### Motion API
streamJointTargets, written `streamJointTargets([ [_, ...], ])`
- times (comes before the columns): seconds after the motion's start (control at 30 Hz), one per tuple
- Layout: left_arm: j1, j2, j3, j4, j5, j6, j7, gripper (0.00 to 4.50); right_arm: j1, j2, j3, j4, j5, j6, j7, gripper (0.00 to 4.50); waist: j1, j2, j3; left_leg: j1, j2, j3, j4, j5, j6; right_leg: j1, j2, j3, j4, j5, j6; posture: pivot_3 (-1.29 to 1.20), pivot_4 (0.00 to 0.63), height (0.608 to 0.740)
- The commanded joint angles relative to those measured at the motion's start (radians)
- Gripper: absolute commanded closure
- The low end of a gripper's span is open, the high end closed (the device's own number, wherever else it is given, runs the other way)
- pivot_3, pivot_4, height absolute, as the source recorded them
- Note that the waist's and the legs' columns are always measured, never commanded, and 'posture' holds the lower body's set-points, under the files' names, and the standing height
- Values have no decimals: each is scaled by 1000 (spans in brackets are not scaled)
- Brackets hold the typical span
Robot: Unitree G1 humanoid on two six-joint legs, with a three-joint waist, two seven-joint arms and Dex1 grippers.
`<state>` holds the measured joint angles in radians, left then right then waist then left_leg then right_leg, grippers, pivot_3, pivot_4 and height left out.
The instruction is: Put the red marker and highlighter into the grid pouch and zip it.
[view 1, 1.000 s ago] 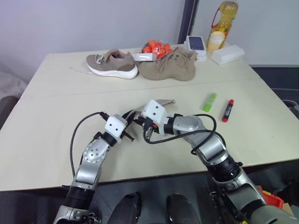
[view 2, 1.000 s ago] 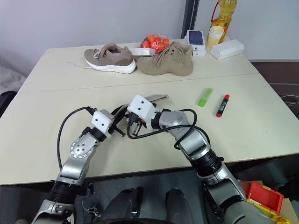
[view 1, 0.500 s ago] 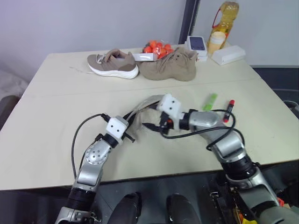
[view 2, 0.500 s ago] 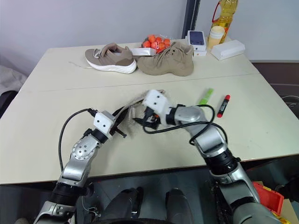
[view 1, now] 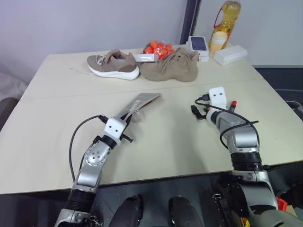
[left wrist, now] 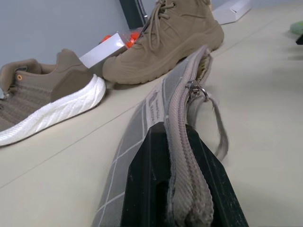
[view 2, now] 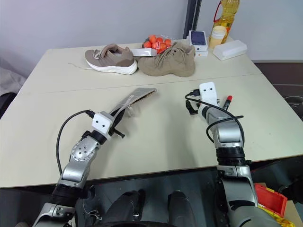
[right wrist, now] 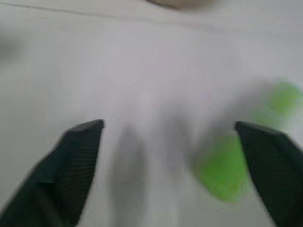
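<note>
While the left gripper point(left wrist: 182, 189) pinches the grid pouch point(view 1: 137, 105) by its zipper edge, the spread right gripper point(right wrist: 175, 165) risks nudging the highlighter point(right wrist: 227, 170) across the tabletop point(view 1: 165, 142).

The left arm reaches forward and slightly inward, low over the tabletop, and the left gripper point(left wrist: 182, 189) has its jaws clamped together on the grid pouch point(view 1: 137, 105). The right arm stretches forward on the right side, and the right gripper point(right wrist: 173, 161) has its jaws spread wide, holding nothing.
</note>
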<state>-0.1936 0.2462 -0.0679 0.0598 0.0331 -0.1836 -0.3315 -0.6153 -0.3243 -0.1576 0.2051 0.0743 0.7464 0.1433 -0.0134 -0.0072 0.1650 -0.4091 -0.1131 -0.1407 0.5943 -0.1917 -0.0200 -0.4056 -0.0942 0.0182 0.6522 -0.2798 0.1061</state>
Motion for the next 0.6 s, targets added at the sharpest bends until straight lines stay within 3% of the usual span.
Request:
streamJointTargets([
  [0.03, -8, -5, -5, -16, -3, -27, 0, 4500, -46, 14, -29, 25, -19, -30, -78, 53, 0, 0, 0, 0, 0, 0, 0, 0, 0, 0, 0, 0, 0, 0, 0, 0, 150, 740],
  [0.23, -3, -10, -4, -23, -1, -27, 1, 4500, -71, 67, -92, 108, 28, -34, -138, 53, 0, 0, 0, 0, 0, 0, 0, 0, 0, 0, 1, 0, 0, 0, 0, 0, 150, 740],
  [0.33, 2, -13, -5, -29, -2, -27, 1, 4500, -77, 68, -95, 135, 24, -54, -157, 832, 0, 0, 0, 0, 0, 1, 0, 0, 0, 0, 2, 0, 1, 0, 0, 0, 150, 740],
  [0.5, 8, -13, 1, -37, -10, -26, -1, 4500, -80, 57, -74, 132, 16, -90, -150, 3411, 0, 0, 0, 0, 0, 1, 0, 0, 0, 0, 2, 1, 1, 0, 0, 0, 150, 740],
  [0.53, 9, -12, 4, -39, -14, -25, -2, 4500, -78, 49, -56, 119, 12, -102, -129, 3666, 0, 0, 0, 0, 0, 1, 0, 0, 0, 0, 2, 1, 1, 0, 0, 0, 150, 740],
  [0.6, 9, -11, 15, -40, -32, -22, -10, 4500, -58, 8, 37, 43, 5, -161, 8, 3652, -2, 0, 0, 0, 0, 1, 0, 0, 0, 0, 2, 1, 1, 0, 0, 0, 150, 740],
])
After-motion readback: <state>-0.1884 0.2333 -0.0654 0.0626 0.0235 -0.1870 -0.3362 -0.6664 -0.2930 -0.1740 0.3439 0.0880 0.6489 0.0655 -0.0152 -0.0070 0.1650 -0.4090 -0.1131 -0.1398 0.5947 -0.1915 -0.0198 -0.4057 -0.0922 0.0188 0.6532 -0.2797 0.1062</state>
